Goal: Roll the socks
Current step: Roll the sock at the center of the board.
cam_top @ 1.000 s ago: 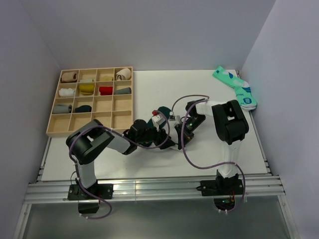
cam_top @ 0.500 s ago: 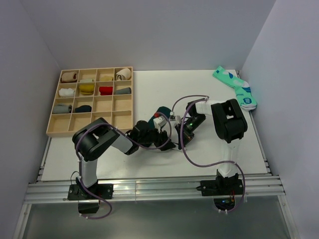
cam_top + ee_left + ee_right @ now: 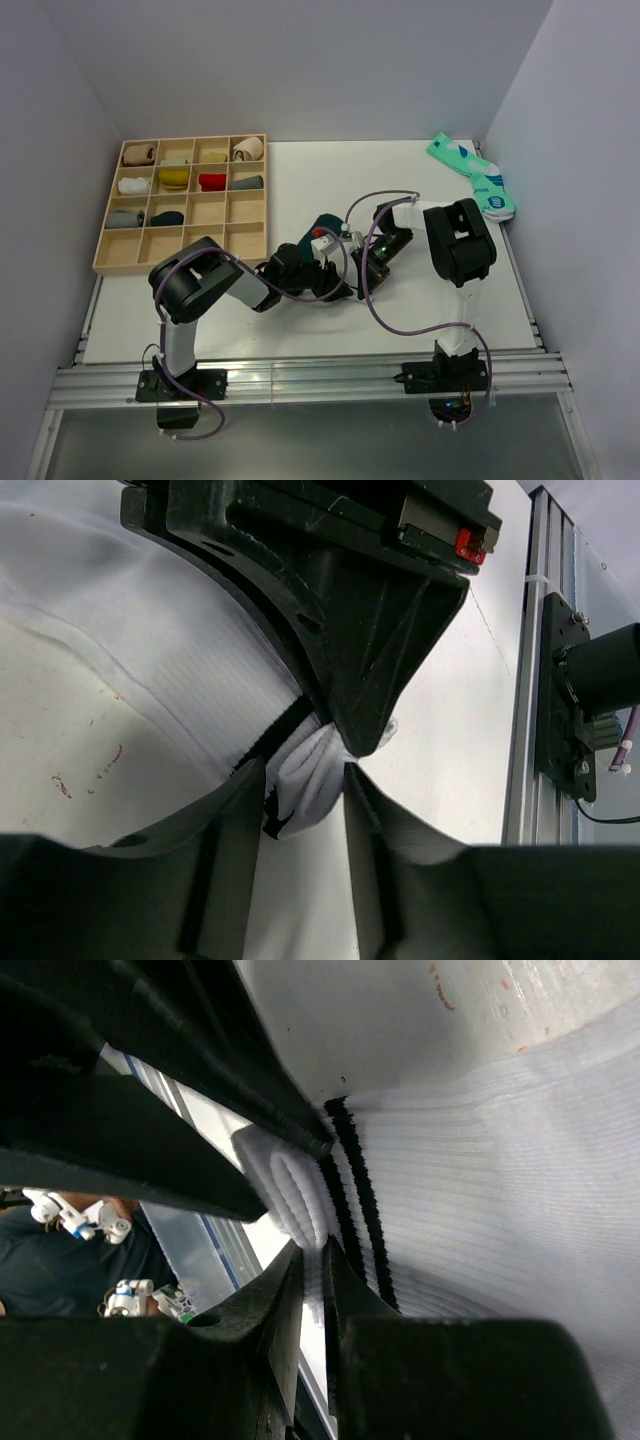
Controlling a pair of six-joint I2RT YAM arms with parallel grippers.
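The white sock lies flat on the table, its two black cuff stripes showing in the right wrist view. My right gripper is shut on a thin fold of the cuff's edge. My left gripper faces it from the other side, and the bunched cuff fills the gap between its fingertips. From above, the two grippers meet mid-table, left and right, and hide most of the white sock. The dark green sock shows just behind them.
A wooden compartment tray with several rolled socks stands at the back left. A mint-green pair lies at the back right corner. The metal rail runs along the table's near edge, close to the grippers.
My left gripper's jaws have narrowed onto the bunched white cuff, and the left arm has crept slightly right. The right arm and its grip have not moved.
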